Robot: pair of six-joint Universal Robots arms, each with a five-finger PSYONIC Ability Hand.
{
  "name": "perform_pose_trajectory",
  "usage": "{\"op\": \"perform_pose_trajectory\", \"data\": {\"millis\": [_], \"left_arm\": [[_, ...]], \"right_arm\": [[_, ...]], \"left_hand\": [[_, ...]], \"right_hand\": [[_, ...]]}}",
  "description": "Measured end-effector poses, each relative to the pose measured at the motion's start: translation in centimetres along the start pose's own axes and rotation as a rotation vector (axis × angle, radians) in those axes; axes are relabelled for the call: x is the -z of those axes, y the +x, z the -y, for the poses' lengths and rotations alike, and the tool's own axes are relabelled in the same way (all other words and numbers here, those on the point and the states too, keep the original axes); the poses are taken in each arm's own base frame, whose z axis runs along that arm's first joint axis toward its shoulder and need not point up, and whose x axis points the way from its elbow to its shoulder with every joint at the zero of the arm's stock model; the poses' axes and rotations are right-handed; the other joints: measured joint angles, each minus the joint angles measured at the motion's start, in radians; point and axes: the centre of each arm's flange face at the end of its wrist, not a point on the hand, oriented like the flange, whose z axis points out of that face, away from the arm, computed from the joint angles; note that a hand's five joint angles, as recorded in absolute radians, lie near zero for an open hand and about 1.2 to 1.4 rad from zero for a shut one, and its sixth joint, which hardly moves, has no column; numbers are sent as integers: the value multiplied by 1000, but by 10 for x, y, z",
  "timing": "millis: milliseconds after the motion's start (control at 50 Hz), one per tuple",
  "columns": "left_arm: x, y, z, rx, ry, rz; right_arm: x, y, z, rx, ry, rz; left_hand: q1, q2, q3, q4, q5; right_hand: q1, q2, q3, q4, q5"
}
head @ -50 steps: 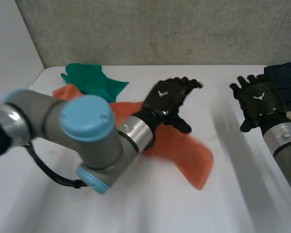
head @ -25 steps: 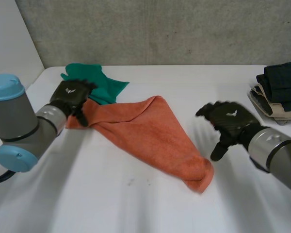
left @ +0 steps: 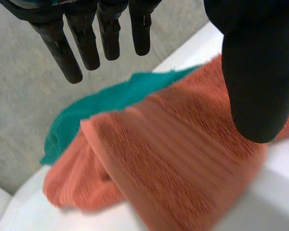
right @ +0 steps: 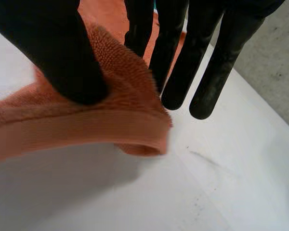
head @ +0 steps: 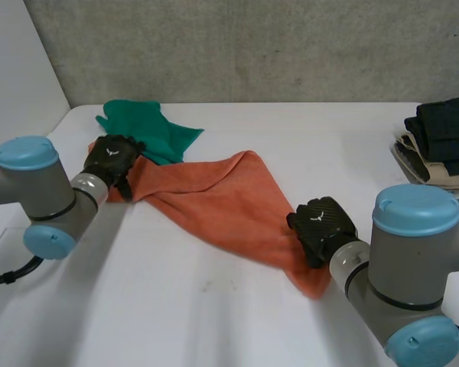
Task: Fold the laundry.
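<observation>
1. The orange towel (head: 229, 206) lies crumpled across the middle of the frame on the white table (head: 176, 313). Its far corner lies against a green cloth (head: 149, 126) at the upper left.
2. The left hand (head: 113, 159) is held over that upper-left corner, fingers straight and thumb set well apart, with nothing gripped. Whether the fingertips touch the towel cannot be told, as the left wrist view is blurred.
3. The right hand (head: 319, 227) is placed at the lower-right corner. There the towel's edge is pinched between the thumb and straight fingers and raised slightly off the table.
4. Opposite corners are apparently being taken so that the towel can be stretched flat before any fold is made.
5. Folded clothes (head: 444, 138) are stacked at the right edge of the frame, well apart from the towel and probably the finished pile.
</observation>
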Motion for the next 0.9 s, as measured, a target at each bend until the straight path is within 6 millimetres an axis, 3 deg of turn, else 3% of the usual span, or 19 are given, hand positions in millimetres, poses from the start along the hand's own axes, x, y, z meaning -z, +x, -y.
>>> {"op": "perform_pose_trajectory", "data": {"millis": [160,280,300,320,340,500,560,660,700,720,780,900], "left_arm": [[-7,7,-1,-8,38,-3],[-8,11,-6,-6,33,-21],[-8,15,-7,-4,38,-50],[-8,17,-7,-4,40,-60],[-8,18,-6,-3,44,-70],[-4,29,6,-6,75,-115],[0,29,19,-5,95,-117],[8,25,40,34,121,-116],[12,25,47,61,124,-123],[16,27,50,84,118,-134],[25,37,52,130,84,-172],[42,62,45,175,-5,-253]], "right_arm": [[3,2,0,8,17,0],[8,3,0,36,15,6],[16,5,1,78,14,7],[18,6,2,91,14,4],[20,8,2,105,12,1],[39,25,2,181,-27,-14],[56,32,5,211,-62,25],[69,38,9,203,-77,82],[72,40,11,192,-74,101],[73,41,11,183,-71,116],[74,40,12,170,-61,139],[72,38,10,161,-48,155]], "left_hand": [[237,224,227,226,223],[237,224,227,226,223],[705,676,677,663,652],[705,676,677,663,652],[884,858,849,853,841],[887,915,914,918,872],[887,915,914,922,872],[873,906,904,911,865],[617,654,675,679,641],[318,397,403,401,368],[15,82,102,89,75],[-2,15,23,11,1]], "right_hand": [[5,32,59,60,49],[5,32,59,60,49],[5,32,58,60,49],[5,32,58,60,49],[5,32,59,60,49],[5,32,59,60,49],[5,32,58,60,49],[5,32,58,61,49],[5,32,58,61,49],[5,32,58,61,49],[5,32,59,61,49],[5,32,58,61,49]]}}
